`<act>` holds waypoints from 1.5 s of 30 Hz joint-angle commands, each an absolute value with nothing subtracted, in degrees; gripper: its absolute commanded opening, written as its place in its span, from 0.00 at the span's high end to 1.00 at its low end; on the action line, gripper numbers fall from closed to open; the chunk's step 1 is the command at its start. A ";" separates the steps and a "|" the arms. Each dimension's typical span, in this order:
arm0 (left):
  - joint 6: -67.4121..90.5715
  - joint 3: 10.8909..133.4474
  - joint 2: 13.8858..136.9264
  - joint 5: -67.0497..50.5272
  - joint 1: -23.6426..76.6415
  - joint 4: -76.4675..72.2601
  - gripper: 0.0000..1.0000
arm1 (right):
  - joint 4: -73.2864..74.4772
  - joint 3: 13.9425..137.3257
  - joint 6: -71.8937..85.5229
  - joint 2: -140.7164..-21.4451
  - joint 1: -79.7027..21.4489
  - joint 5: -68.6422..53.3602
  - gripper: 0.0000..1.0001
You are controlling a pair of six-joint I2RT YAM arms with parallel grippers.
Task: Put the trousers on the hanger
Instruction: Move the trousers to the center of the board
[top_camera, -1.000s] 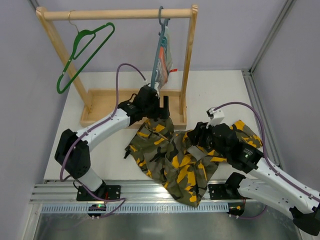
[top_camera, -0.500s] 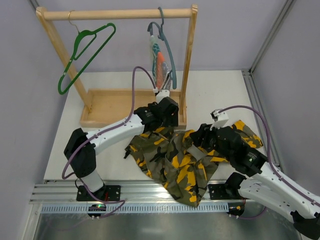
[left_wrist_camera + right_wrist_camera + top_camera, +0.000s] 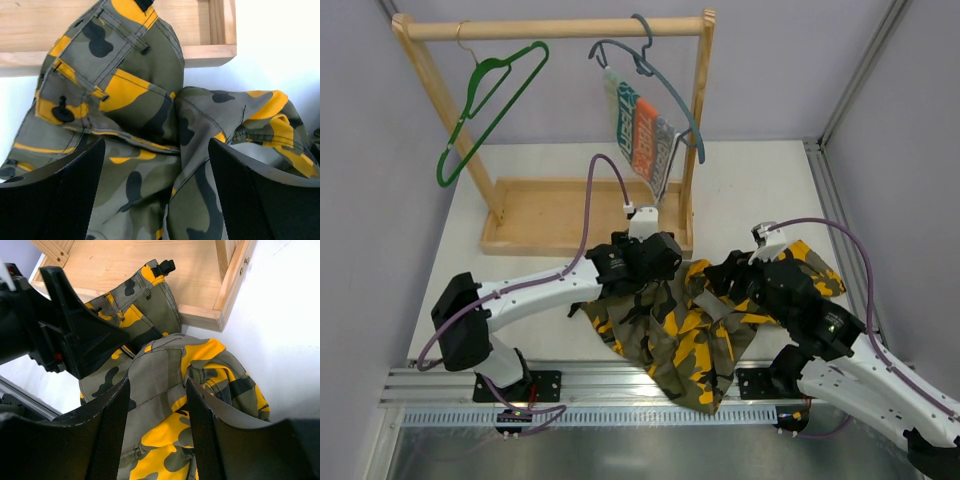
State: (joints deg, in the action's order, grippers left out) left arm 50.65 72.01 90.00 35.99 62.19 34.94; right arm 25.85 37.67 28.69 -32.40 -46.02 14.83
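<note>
The camouflage trousers (image 3: 680, 325) lie crumpled on the table near its front edge, one end resting on the wooden rack base. They also fill the left wrist view (image 3: 150, 115) and the right wrist view (image 3: 165, 390). The green hanger (image 3: 485, 105) hangs on the wooden rail at the far left. My left gripper (image 3: 642, 268) is open and hovers just over the trousers' upper left part. My right gripper (image 3: 735, 275) is open and empty over their right part. In both wrist views the jaws stand apart with fabric between them below.
A grey-blue hanger (image 3: 655, 85) with a small striped cloth (image 3: 640, 135) swings on the rail at the right. The wooden rack base (image 3: 545, 215) and its right post (image 3: 695, 130) stand just behind the trousers. The left gripper body shows in the right wrist view (image 3: 65, 325).
My left gripper has moved from the grey-blue hanger down and forward to the trousers. The grey-blue hanger with its cloth has swung round, now broadside. The right arm shifted slightly right.
</note>
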 commanded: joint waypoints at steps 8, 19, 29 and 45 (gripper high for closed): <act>51.68 79.63 91.75 37.89 55.82 36.65 0.23 | 24.44 36.12 31.02 -31.81 -45.88 13.89 0.49; 36.14 73.67 91.33 22.69 46.32 16.66 0.13 | 24.34 36.74 31.20 -32.43 -45.88 13.89 0.50; 26.55 58.71 85.60 0.19 33.93 -1.13 0.11 | 24.26 36.65 30.59 -32.78 -45.88 14.06 0.50; 24.08 65.56 99.49 -16.08 30.85 -4.04 0.14 | 23.73 38.14 30.06 -36.38 -45.88 15.64 0.50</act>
